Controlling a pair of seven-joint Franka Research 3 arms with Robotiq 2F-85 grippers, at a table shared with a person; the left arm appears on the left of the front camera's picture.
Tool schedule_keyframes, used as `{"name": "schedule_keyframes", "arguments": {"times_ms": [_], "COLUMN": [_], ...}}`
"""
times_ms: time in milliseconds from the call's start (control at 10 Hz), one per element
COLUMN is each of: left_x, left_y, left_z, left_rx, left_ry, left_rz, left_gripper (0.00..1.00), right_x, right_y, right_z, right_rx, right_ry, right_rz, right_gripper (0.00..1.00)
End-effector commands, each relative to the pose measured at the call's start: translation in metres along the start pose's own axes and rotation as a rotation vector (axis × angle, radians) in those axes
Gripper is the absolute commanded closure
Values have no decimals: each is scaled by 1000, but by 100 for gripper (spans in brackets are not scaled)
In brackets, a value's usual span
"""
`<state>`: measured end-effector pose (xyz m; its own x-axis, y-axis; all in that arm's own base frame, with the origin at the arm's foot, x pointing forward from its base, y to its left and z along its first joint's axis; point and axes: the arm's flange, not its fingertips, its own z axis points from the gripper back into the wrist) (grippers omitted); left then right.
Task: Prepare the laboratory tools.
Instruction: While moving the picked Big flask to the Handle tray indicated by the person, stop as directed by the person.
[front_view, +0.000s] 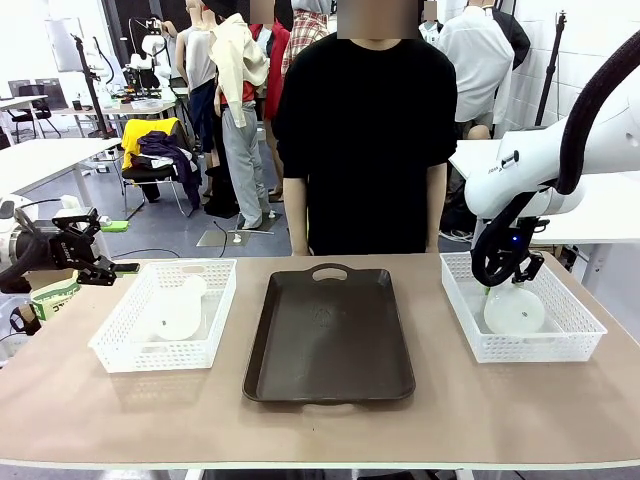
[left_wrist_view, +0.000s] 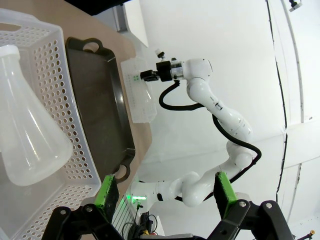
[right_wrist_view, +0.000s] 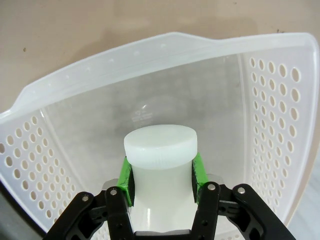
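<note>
The right fingers (right_wrist_view: 126, 180) were clamped on the neck of a translucent white frosted conical flask (right_wrist_view: 161, 145) inside a white perforated plastic basket (right_wrist_view: 280, 100), likely to lift it out, while the left fingers (left_wrist_view: 106, 192) stood wide apart, the other flask (left_wrist_view: 30, 135) lying ungripped beyond them in a second basket (left_wrist_view: 75, 125).

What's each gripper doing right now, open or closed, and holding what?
Left gripper: open, holding nothing.
Right gripper: closed on the neck of the flask in the right basket.
</note>
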<state>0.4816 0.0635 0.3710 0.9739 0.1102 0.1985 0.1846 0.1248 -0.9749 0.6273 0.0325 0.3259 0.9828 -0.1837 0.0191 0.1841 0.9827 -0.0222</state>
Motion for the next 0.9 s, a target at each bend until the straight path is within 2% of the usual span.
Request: {"name": "schedule_keyframes", "arguments": {"times_ms": [0,400,800], "left_x": [-1,-1,-1], "left_y": [-1,-1,-1], "left_z": [1,1,1], "left_rx": [7,7,7], "left_ry": [2,2,2], "left_rz": [-3,-3,-3], "left_gripper": [0,0,0], "right_x": [3,-5,-52], "right_y": [0,-16,9], "right_z": [27,90,162], "right_rx": [-37,20,16], "right_ry": [-20,-37,-167], "right_rz": [-25,-16,101], "right_gripper": [100,100,100]}}
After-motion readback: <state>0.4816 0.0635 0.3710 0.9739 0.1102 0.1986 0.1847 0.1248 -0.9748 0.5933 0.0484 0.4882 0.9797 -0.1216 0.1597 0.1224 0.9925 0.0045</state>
